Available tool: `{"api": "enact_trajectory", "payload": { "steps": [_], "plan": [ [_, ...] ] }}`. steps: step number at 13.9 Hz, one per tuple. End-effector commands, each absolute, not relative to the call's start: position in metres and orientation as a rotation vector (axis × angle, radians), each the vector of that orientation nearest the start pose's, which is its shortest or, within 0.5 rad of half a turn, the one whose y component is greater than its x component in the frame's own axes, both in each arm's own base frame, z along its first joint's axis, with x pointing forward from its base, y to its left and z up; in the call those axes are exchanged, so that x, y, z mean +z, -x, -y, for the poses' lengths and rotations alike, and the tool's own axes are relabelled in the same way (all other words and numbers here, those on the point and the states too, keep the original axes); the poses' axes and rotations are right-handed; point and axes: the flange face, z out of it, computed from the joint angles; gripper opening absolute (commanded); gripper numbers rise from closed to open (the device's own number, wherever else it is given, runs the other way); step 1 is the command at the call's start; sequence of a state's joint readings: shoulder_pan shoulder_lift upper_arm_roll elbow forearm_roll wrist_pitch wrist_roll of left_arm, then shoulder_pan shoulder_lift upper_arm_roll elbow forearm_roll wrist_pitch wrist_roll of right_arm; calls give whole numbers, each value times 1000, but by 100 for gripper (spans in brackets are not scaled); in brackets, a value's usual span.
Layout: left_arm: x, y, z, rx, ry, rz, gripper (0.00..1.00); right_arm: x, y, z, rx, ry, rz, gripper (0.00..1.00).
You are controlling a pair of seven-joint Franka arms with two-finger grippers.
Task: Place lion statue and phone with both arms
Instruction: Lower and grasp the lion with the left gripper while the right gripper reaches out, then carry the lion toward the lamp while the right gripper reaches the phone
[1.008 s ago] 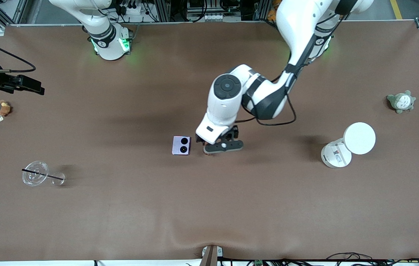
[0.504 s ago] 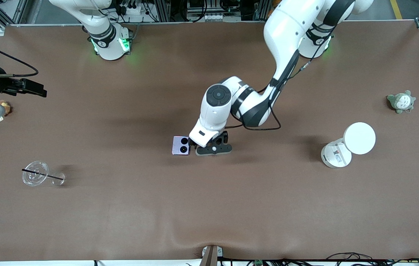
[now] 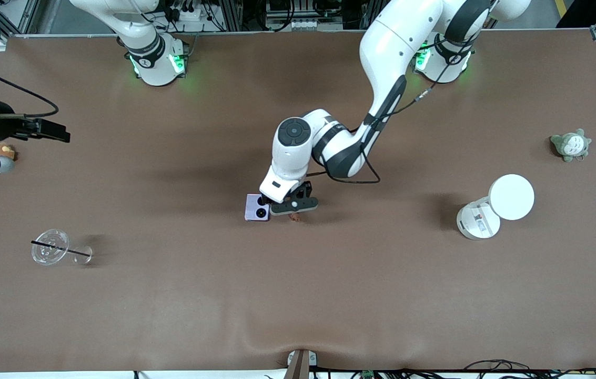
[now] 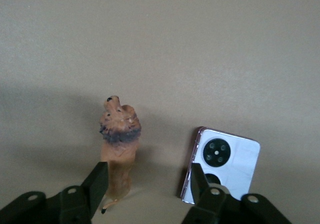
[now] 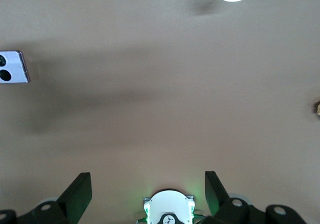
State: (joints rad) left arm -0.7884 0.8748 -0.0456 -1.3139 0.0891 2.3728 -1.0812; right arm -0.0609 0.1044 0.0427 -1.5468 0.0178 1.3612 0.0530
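Both task things lie mid-frame on the desk [image 3: 434, 295]: the lion statue [image 4: 118, 149] just beside the phone [image 4: 223, 165]. We judge placement not yet begun. Our left end effector [image 4: 148, 184] is parted around the lion, gripping nothing; the right end effector [image 5: 148, 185], waiting, is spread wide, empty. Fingertip contact is cut off.

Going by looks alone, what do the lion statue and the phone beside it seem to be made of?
The lion statue looks like moulded hard plastic or resin with a matte painted finish: orange-brown body, darker mane, crisp sculpted fur, no fuzz. The phone appears to have a smooth pale lavender shell, glass or glossy plastic, with a thin pinkish, possibly metal, edge and dark round camera lenses. Neither material is certain from appearance.
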Motion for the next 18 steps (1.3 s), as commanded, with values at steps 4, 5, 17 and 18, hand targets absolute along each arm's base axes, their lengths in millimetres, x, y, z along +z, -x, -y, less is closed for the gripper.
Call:
{"api": "enact_trajectory", "payload": {
  "steps": [4, 5, 17, 18],
  "plan": [
    [201, -523, 538, -219, 3210, 224, 85, 528, -584, -11, 498, 3075, -55, 100],
    [200, -522, 539, -217, 3209, 222, 67, 517, -595, -21, 485, 3079, -28, 100],
    [266, -547, 461, -66, 3040, 279, 0, 372, -684, -57, 155, 3082, 6, 100],
    [270, -551, 440, -83, 3016, 253, 0, 369, -687, -59, 129, 3082, 7, 100]
  ]
}}
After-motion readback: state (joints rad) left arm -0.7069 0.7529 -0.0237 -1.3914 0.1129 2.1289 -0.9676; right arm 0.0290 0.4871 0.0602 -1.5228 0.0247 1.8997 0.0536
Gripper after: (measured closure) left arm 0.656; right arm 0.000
